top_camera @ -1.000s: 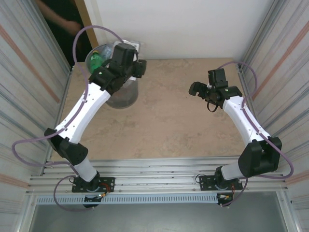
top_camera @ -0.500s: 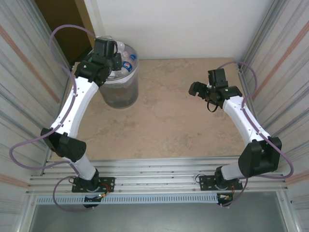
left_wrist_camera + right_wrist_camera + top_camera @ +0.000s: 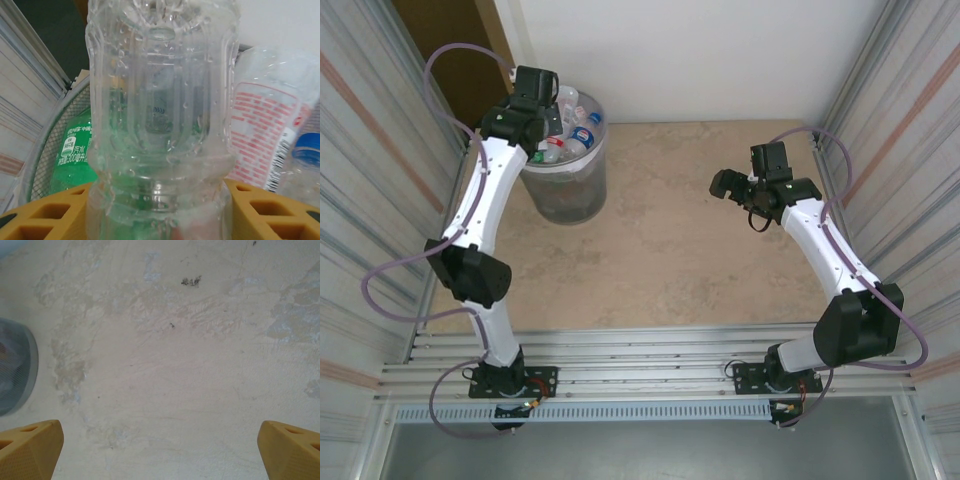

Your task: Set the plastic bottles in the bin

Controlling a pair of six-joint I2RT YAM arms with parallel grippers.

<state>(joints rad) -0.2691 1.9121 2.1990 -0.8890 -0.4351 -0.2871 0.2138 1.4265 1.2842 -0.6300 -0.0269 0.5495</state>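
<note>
Drift has taken our left gripper (image 3: 160, 202), pinching a clear bottle (image 3: 160, 115), across the bin (image 3: 570, 195) to its far-left rim, so we judge release next; right gripper (image 3: 160, 442) spread.

- Beige marbled tabletop (image 3: 670, 260) — a few dark specks (image 3: 190, 281) on it.
- Ribbed metal side panels (image 3: 360, 150), left and right.
- White back wall (image 3: 700, 50).
- Aluminium rails (image 3: 650, 350) along the near edge.
</note>
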